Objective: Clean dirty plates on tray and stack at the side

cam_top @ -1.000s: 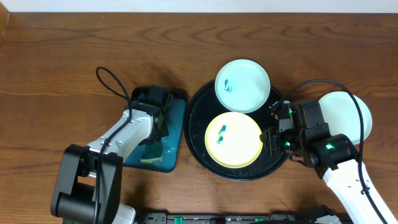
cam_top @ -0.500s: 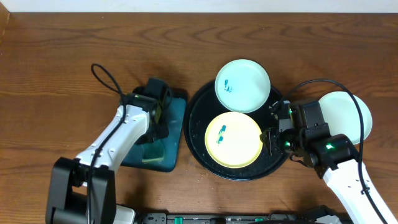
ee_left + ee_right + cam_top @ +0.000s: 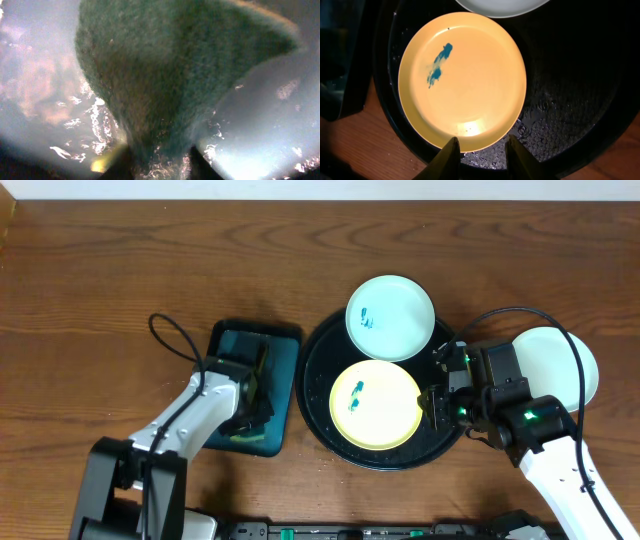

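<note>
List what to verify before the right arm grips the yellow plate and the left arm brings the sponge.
1. Yellow plate lies flat in the black tray: ok.
2. Right gripper open, fingers at the plate's near rim: ok.
3. Yellow plate clean: not ok, teal smudge shows.
4. Left gripper grips the sponge: cannot tell; sponge fills its view.
5. Mint plate sits on the table beside the tray: ok.

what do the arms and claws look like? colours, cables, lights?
Left arm and right arm: white shells, black joints. A black cable loops off each: left cable, right cable. Green lights glow on the right arm's black wrist housing. Left claw and right claw are black.
</note>
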